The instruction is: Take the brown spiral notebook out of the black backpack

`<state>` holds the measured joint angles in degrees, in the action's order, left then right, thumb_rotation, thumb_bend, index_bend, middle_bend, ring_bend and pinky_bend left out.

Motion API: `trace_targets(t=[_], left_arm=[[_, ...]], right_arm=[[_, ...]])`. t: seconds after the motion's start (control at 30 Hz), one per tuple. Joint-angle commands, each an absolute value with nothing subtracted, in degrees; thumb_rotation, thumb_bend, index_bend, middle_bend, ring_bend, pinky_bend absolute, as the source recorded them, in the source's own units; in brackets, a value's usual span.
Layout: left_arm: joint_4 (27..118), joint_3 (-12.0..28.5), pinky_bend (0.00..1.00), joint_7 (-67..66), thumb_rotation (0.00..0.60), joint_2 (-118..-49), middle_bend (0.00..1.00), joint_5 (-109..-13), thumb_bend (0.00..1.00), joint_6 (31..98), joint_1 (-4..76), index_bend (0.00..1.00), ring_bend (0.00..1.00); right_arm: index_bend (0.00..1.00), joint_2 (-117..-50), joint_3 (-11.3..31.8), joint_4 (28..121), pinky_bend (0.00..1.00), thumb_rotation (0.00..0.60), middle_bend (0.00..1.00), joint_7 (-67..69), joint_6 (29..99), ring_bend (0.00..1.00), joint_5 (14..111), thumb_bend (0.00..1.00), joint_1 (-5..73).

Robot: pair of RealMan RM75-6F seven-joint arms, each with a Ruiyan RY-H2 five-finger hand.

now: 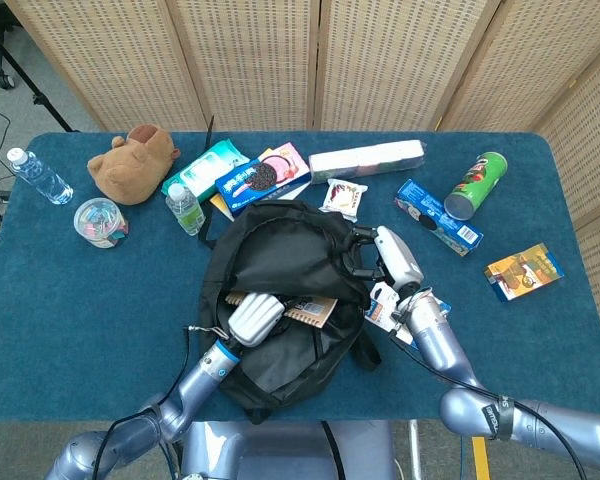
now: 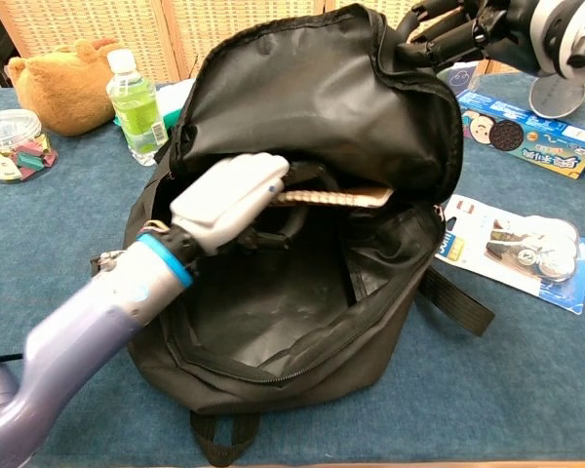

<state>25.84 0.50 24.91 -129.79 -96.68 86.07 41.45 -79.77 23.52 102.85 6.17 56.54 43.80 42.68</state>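
The black backpack (image 1: 280, 255) (image 2: 312, 107) lies open in the middle of the blue table. The brown spiral notebook (image 1: 307, 309) (image 2: 337, 197) shows edge-on inside the opening, raised off the bag's floor. My left hand (image 1: 254, 318) (image 2: 228, 200) reaches into the bag and grips the notebook at its spiral end. My right hand (image 1: 398, 259) (image 2: 468, 37) holds the bag's top flap by its rim and keeps it lifted. Most of the notebook is hidden under the flap.
A blister pack (image 1: 380, 305) (image 2: 512, 246) lies right of the bag. A green bottle (image 2: 135, 100), a plush toy (image 1: 135, 162), a clip jar (image 1: 100, 221), cookie boxes (image 1: 437, 216) and a chip can (image 1: 476, 184) surround it.
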Motion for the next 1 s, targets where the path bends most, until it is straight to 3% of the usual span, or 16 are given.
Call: trace_targets(t=[0.03, 0.43, 1.0], left_arm=[[26.0, -0.2, 0.53, 27.8, 0.600, -129.2, 0.44, -97.3, 0.69, 89.7, 39.7, 0.71, 0.42], [32.5, 0.8, 0.53, 31.0, 0.600, -125.1, 0.44, -97.0, 0.69, 94.4, 38.4, 0.71, 0.43], [62.3, 3.4, 0.53, 24.5, 0.600, -110.3, 0.45, -94.6, 0.69, 87.2, 39.3, 0.73, 0.42]], right_arm=[[0.62, -80.2, 23.5, 102.2, 0.28, 0.600, 0.68, 6.2, 56.5, 0.46, 43.6, 0.75, 42.8], [0.62, -81.2, 23.1, 100.5, 0.28, 0.600, 0.68, 5.3, 56.4, 0.46, 43.4, 0.75, 43.0], [0.62, -80.7, 23.3, 100.7, 0.28, 0.600, 0.68, 2.7, 57.3, 0.46, 41.3, 0.75, 43.3]])
